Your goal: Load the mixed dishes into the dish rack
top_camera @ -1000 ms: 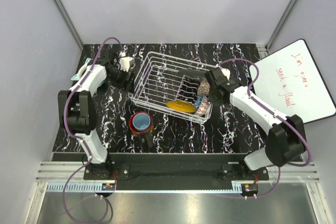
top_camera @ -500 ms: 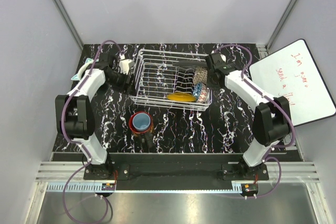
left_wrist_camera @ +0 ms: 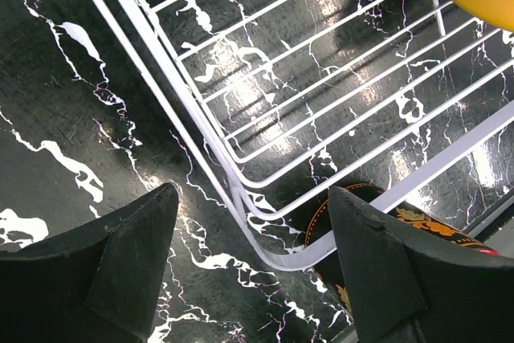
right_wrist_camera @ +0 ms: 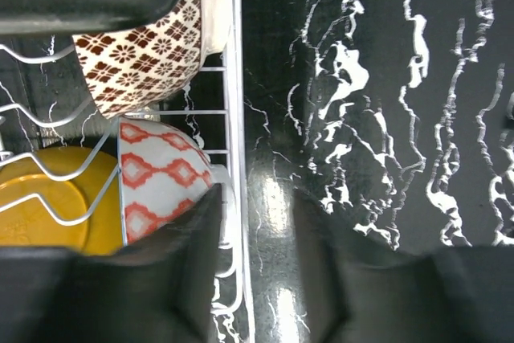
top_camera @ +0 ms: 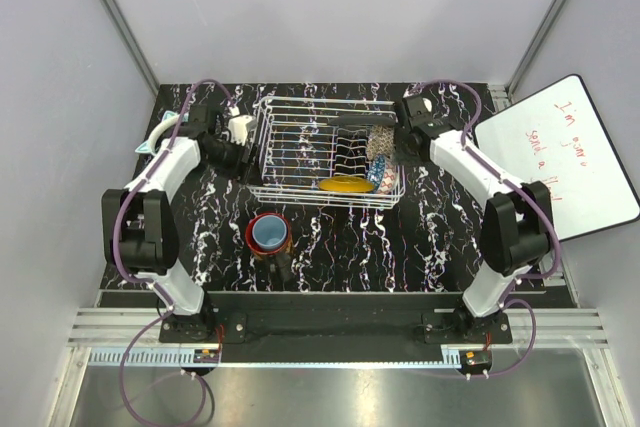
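Note:
The white wire dish rack [top_camera: 320, 197] stands mid-table. It holds the gold lattice bowl [top_camera: 380, 140], the mustard-yellow plate [top_camera: 345, 184] and the black square plate [top_camera: 350, 135]. The light blue cup [top_camera: 267, 233] sits inside the dark mug [top_camera: 268, 247], on the table in front of the rack. My left gripper [top_camera: 243, 147] is open at the rack's left side. In the left wrist view its fingertips [left_wrist_camera: 253, 190] straddle a rack corner wire [left_wrist_camera: 241, 198] without touching it. My right gripper [right_wrist_camera: 255, 198] is open around the rack's right rim [right_wrist_camera: 237, 78], beside the lattice bowl [right_wrist_camera: 144, 62].
An orange-diamond patterned bowl [right_wrist_camera: 161, 178] leans against the rack's right wall next to the yellow plate [right_wrist_camera: 48, 198]. A whiteboard [top_camera: 560, 157] lies at the table's right edge. Grey walls close in the back and both sides.
The rack has swung square and shifted toward the back. My right gripper moved back with the rim and has opened off it. The left gripper stayed open.

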Tool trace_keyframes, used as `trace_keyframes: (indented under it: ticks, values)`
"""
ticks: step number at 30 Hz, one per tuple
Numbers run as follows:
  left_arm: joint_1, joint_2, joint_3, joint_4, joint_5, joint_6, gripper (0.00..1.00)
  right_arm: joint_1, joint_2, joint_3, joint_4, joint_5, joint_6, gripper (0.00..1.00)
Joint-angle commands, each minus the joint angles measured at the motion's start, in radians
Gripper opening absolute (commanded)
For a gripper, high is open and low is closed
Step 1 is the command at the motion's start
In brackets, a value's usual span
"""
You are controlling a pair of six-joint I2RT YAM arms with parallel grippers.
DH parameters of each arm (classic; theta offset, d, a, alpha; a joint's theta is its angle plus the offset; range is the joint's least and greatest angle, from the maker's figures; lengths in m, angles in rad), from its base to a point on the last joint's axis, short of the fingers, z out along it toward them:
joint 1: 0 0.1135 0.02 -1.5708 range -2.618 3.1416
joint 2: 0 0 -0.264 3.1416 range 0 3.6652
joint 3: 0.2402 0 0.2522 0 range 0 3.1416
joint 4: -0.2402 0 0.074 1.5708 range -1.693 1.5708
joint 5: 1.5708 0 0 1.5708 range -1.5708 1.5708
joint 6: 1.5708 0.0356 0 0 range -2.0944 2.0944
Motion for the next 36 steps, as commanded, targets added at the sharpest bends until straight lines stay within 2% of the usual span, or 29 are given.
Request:
trace_keyframes:
  ticks: [1,5,9,10,15,22,25,29,36]
  values:
    - [0.019,-0.026,0.070,-0.029,-0.028,0.009,0.80,-0.008,-0.117,0.083,-0.017,0.067,-0.046,0.55]
    - [0.045,-0.021,0.162,-0.063,-0.052,0.006,0.81,0.029,-0.215,0.148,-0.111,0.050,-0.066,0.58]
    - [0.074,-0.061,0.221,-0.087,-0.095,0.007,0.83,0.262,-0.242,0.241,-0.183,0.031,-0.171,0.66]
    - [0.085,-0.070,0.225,-0.098,-0.108,0.004,0.84,0.340,-0.228,0.273,-0.198,-0.017,-0.182,0.66]
    - [0.117,-0.118,0.132,-0.103,-0.105,0.008,0.84,0.426,-0.112,0.406,-0.179,-0.368,-0.216,0.65]
    - [0.122,-0.156,0.037,-0.048,-0.060,-0.020,0.83,0.561,0.120,0.553,-0.245,-0.407,-0.317,0.56]
    - [0.120,-0.156,0.028,-0.031,-0.053,-0.031,0.82,0.589,0.161,0.539,-0.222,-0.442,-0.352,0.55]
    - [0.097,-0.147,0.015,-0.018,-0.077,-0.031,0.82,0.632,0.217,0.559,-0.219,-0.425,-0.371,0.47]
    - [0.082,-0.162,-0.037,0.017,-0.086,-0.029,0.81,0.702,0.251,0.539,-0.208,-0.396,-0.368,0.45]
